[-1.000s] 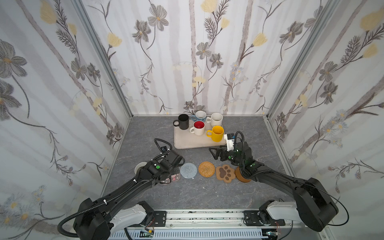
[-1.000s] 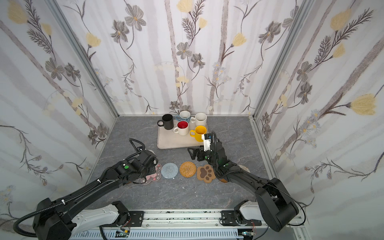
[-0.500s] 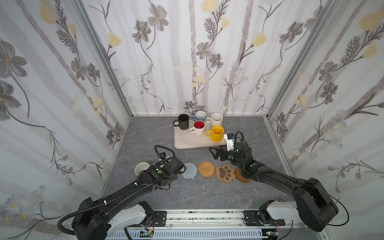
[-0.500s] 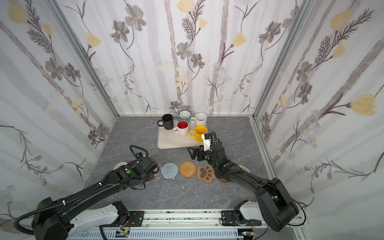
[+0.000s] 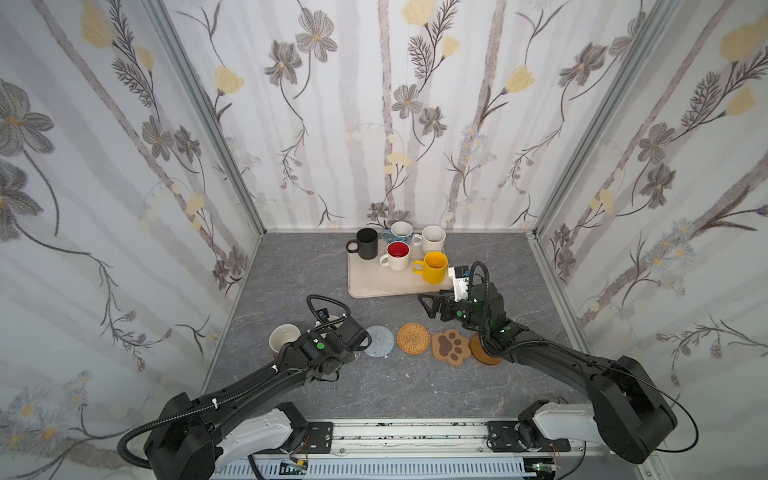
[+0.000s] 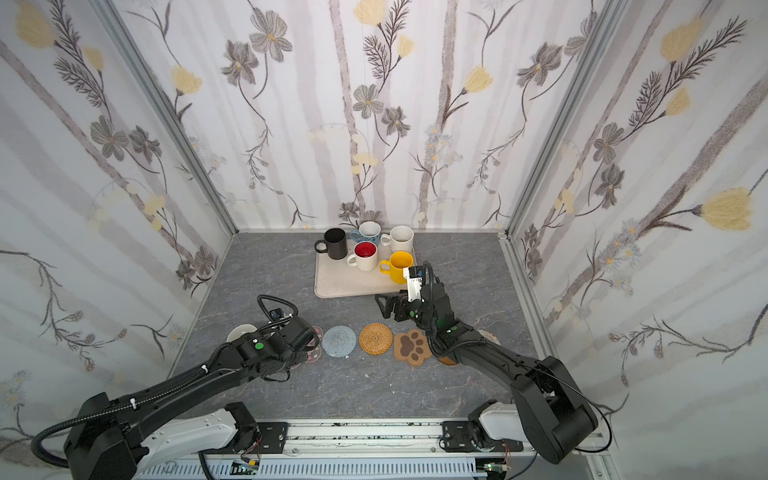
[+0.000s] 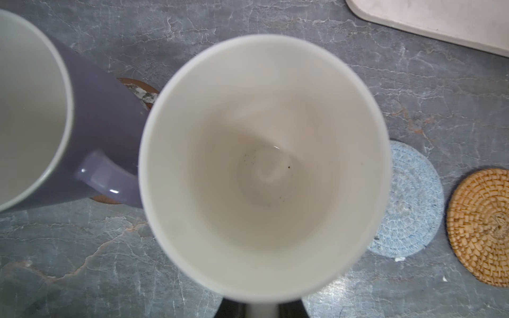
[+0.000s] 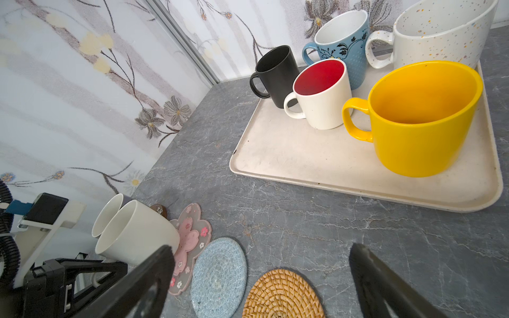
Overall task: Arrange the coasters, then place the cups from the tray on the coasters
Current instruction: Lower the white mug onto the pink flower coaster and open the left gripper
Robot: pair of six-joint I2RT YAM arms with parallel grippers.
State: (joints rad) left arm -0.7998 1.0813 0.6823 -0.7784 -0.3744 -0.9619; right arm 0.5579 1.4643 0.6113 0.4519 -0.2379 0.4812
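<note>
My left gripper [image 7: 262,310] is shut on the handle of a plain white cup [image 7: 264,165], which sits at the pink blossom coaster [image 8: 192,236]; I cannot tell whether it rests on it. Beside it a lavender cup [image 7: 104,132] stands on a brown wooden coaster [image 7: 139,88]. Grey-blue [image 5: 379,340], rattan [image 5: 413,338] and paw [image 5: 451,347] coasters lie in a row, with a second wooden disc [image 5: 484,357] partly under my right arm. My right gripper [image 5: 430,305] hovers open and empty behind the row. The tray [image 5: 374,284] holds black [image 5: 368,243], blue-patterned [image 5: 400,232], speckled white [image 5: 432,240], red-inside [image 5: 397,255] and yellow [image 5: 434,266] cups.
Flowered walls close in the grey stone table [image 5: 316,266] on the left, back and right. The rail [image 5: 407,432] with both arm bases runs along the front edge. The tray sits at the back centre, just behind my right gripper.
My left arm has swung slightly toward the front and come down with the white cup over the pink blossom coaster, uncovering the lavender cup. The right arm has not moved.
</note>
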